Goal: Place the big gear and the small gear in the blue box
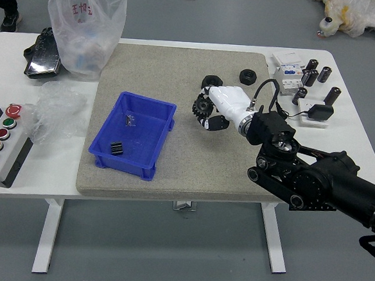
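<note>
You have a black toothed gear, seemingly the big one, held tilted in the right hand. Your blue box sits upright, open-topped, on the beige mat. The dark ribbed piece inside, toward its near left corner, is too small to confirm as the small gear.

Bare mat to the left of the right hand's fingers, then a wall.
The free strip runs from the gripped gear to the blue box, whose raised right wall bars a low pass — its top is open, though a black block takes up floor inside. Just beyond the fingers sits a black ring, another farther right; nearer side, more bare mat.
</note>
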Available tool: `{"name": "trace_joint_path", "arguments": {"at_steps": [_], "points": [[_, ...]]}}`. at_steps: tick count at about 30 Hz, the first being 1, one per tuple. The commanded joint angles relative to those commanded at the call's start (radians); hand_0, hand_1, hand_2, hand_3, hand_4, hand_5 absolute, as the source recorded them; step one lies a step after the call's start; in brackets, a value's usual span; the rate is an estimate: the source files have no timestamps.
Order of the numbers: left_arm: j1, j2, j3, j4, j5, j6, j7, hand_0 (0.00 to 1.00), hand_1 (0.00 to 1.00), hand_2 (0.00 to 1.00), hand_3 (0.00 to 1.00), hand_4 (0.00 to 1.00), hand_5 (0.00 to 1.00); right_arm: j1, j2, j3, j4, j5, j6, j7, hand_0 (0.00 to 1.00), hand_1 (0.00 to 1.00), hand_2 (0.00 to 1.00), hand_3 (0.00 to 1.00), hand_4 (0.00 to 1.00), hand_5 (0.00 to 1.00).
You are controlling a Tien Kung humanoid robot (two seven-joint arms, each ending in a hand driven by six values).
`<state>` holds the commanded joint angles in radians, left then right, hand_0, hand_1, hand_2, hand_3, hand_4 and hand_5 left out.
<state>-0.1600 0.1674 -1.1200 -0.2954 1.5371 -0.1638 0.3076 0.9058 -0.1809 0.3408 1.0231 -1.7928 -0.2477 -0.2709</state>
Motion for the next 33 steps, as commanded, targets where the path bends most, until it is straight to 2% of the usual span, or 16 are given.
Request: {"name": "trace_joint_path", "arguments": {"at_steps": [5, 6, 11, 12, 17, 18, 23, 24, 29, 30, 33], "points": [[0.001, 0.000, -0.004, -0.001, 0.007, -0.002, 0.003, 0.752, 0.676, 0.615, 0.761, 0.653, 0.719, 0.012, 0.065, -0.021, 0.119, -0.054, -0.015, -0.005, 0.335, 0.455, 0.370, 0.455, 0.355, 0.002], [0.001, 0.000, -0.002, -0.001, 0.006, -0.002, 0.002, 0.750, 0.676, 0.614, 0.760, 0.674, 0.732, 0.013, 0.077, -0.027, 0.134, -0.061, -0.017, -0.006, 0.428, 0.593, 0.607, 0.555, 0.171, 0.125], [0.001, 0.001, -0.006, -0.002, 0.011, -0.003, 0.005, 0.750, 0.676, 0.614, 0.760, 0.674, 0.732, 0.017, 0.134, -0.050, 0.142, -0.080, -0.022, -0.014, 0.428, 0.593, 0.607, 0.555, 0.171, 0.125], [0.002, 0.001, -0.009, -0.003, 0.014, -0.004, 0.007, 0.749, 0.675, 0.613, 0.759, 0.677, 0.737, 0.017, 0.140, -0.051, 0.139, -0.081, -0.020, -0.016, 0.486, 0.707, 0.741, 0.656, 0.308, 0.229], [0.004, 0.002, -0.018, -0.004, 0.024, -0.006, 0.013, 0.749, 0.675, 0.613, 0.759, 0.677, 0.737, 0.020, 0.162, -0.052, 0.123, -0.079, -0.011, -0.019, 0.486, 0.707, 0.741, 0.656, 0.308, 0.229], [0.003, 0.003, -0.018, -0.004, 0.024, -0.007, 0.013, 0.747, 0.675, 0.613, 0.759, 0.681, 0.738, 0.020, 0.164, -0.053, 0.120, -0.078, -0.010, -0.020, 0.579, 0.853, 0.931, 0.933, 0.723, 0.376], [0.000, 0.002, -0.017, -0.005, 0.024, -0.009, 0.014, 0.747, 0.675, 0.613, 0.759, 0.681, 0.738, 0.014, 0.170, -0.057, 0.108, -0.070, 0.001, -0.023, 0.579, 0.853, 0.931, 0.933, 0.723, 0.376], [-0.001, 0.002, -0.017, -0.005, 0.025, -0.009, 0.014, 0.747, 0.674, 0.612, 0.758, 0.681, 0.737, 0.012, 0.170, -0.057, 0.109, -0.069, 0.004, -0.024, 0.610, 0.889, 0.993, 0.998, 0.904, 0.518], [-0.003, 0.004, -0.019, -0.005, 0.027, -0.010, 0.015, 0.747, 0.674, 0.612, 0.758, 0.681, 0.737, 0.005, 0.167, -0.053, 0.113, -0.066, 0.015, -0.022, 0.610, 0.889, 0.993, 0.998, 0.904, 0.518], [-0.004, 0.004, -0.019, -0.005, 0.027, -0.010, 0.015, 0.747, 0.674, 0.613, 0.757, 0.683, 0.736, 0.003, 0.166, -0.053, 0.115, -0.066, 0.015, -0.021, 0.613, 0.901, 0.998, 0.998, 0.989, 0.578], [-0.005, 0.004, -0.018, -0.005, 0.025, -0.010, 0.015, 0.747, 0.674, 0.613, 0.757, 0.683, 0.736, -0.001, 0.162, -0.050, 0.123, -0.061, 0.009, -0.016, 0.613, 0.901, 0.998, 0.998, 0.989, 0.578]]}}
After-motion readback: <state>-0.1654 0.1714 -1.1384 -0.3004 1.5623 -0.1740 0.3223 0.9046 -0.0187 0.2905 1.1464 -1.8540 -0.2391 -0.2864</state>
